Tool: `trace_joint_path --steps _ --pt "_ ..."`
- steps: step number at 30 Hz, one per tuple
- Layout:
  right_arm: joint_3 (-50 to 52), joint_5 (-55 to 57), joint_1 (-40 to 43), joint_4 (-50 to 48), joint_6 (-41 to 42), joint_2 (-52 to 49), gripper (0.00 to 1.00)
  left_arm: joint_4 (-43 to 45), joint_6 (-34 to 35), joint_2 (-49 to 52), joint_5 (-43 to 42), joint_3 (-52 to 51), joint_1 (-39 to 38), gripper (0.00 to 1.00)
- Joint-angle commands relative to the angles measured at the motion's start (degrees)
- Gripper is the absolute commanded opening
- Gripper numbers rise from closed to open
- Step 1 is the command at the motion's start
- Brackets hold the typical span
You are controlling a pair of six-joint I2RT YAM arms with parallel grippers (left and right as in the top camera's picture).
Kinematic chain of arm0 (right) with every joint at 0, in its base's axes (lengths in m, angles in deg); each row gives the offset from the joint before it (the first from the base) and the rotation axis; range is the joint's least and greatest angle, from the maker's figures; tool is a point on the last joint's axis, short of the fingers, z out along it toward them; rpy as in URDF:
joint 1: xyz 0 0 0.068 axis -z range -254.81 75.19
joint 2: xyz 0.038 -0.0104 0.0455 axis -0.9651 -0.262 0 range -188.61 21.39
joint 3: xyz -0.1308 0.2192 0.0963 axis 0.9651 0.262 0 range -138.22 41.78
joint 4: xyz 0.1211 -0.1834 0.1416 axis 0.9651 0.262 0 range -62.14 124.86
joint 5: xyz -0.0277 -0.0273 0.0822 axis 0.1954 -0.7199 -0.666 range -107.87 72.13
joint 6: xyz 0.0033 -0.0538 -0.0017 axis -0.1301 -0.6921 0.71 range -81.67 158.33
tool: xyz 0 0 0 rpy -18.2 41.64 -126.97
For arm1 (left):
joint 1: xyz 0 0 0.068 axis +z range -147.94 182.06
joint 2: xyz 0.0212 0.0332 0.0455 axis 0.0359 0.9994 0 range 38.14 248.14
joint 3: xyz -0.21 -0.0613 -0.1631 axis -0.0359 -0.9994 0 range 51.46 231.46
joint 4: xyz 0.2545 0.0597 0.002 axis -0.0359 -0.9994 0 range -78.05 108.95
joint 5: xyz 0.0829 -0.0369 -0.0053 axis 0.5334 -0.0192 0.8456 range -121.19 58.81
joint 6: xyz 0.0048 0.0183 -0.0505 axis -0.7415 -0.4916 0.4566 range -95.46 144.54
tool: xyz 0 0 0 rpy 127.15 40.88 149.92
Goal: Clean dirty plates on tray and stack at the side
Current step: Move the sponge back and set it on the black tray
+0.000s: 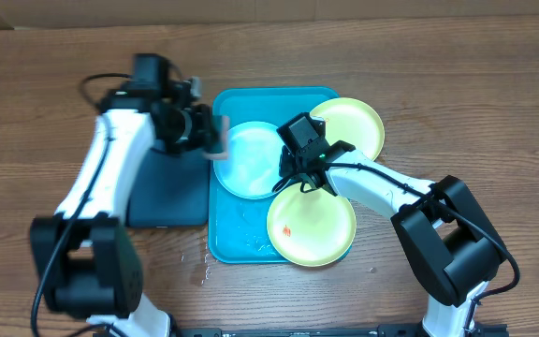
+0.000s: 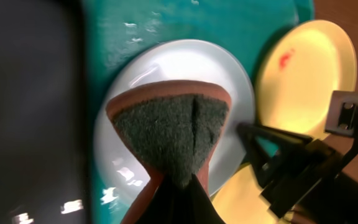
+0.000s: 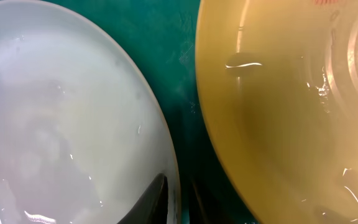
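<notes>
Three plates (image 1: pixel 313 225) show overhead; left wrist alone reveals left jaws clamping a sponge (image 2: pixel 166 134), right wrist right jaws straddling blue plate's rim.

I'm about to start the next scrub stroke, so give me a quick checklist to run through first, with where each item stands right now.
1. Sponge clamped in left gripper: ok.
2. Sponge positioned over the light blue plate: ok.
3. Right gripper steadying that plate: fingers straddle its rim, but whether the grip is firm: cannot tell.
4. Light blue plate free of smears: cannot tell, the sponge hides part of it.
5. Near yellow-green plate clean: not ok, an orange-red smear shows.
</notes>
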Motion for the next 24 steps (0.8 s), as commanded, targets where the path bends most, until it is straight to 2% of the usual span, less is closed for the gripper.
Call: trace_joint_path --steps 1,6,17,18,19,20,22,24 --pt "-0.9 0.0 -0.5 -0.4 -0.2 0.0 0.15 -4.8 -6.3 -1.8 9.9 0.7 2.7 0.04" --pt "-0.9 0.0 -0.5 -0.6 -0.2 0.0 0.15 -9.5 -8.2 -1.6 20.1 -1.8 4.7 0.04" --pt "-0.9 0.0 -0.5 -0.5 -0.2 0.0 0.15 0.7 -6.0 -1.5 20.6 -15.5 4.7 0.05" --pt "-0.9 0.0 -0.5 -0.5 -0.2 0.0 0.15 0.9 -6.0 -1.5 20.6 -15.8 4.7 0.19" --pt "-0.9 0.0 -0.5 -0.5 -0.2 0.0 0.15 1.0 -6.0 -1.5 20.6 -15.8 4.7 0.42" --pt "-0.9 0.0 -0.5 -0.5 -0.2 0.0 0.15 1.0 -6.0 -1.5 20.4 -15.6 4.7 0.55" --pt "-0.9 0.0 -0.5 -0.5 -0.2 0.0 0.15 0.5 -5.2 -1.5 19.8 -14.3 4.8 0.61" --pt "-0.9 0.0 -0.5 -0.5 -0.2 0.0 0.24 -0.8 -4.7 -1.6 17.9 -11.3 5.2 0.60"
